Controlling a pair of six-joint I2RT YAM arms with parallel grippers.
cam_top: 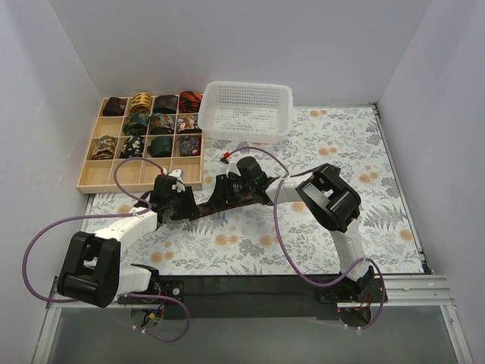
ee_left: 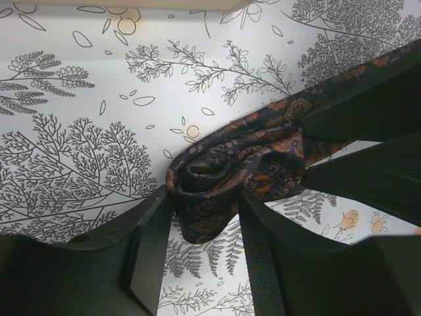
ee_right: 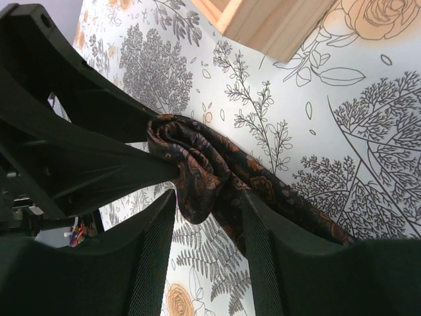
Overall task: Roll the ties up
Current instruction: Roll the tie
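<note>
A dark brown-maroon tie (cam_top: 198, 206) with orange-red print lies on the floral table cover between my two grippers, one end rolled into a loose coil. In the left wrist view the coil (ee_left: 223, 174) sits pinched between my left gripper's (ee_left: 204, 201) fingers, and the right gripper's fingers (ee_left: 362, 118) close in from the right. In the right wrist view the tie (ee_right: 210, 171) fills the gap of my right gripper (ee_right: 209, 197), and its strip trails off to the lower right. In the top view the left gripper (cam_top: 174, 199) and the right gripper (cam_top: 221, 192) face each other closely.
A gridded wooden tray (cam_top: 144, 174) at the back left holds several rolled ties; its front row of cells is empty, and its corner shows in the right wrist view (ee_right: 270, 23). A white mesh basket (cam_top: 246, 110) stands behind the grippers. Purple cables loop round both arms.
</note>
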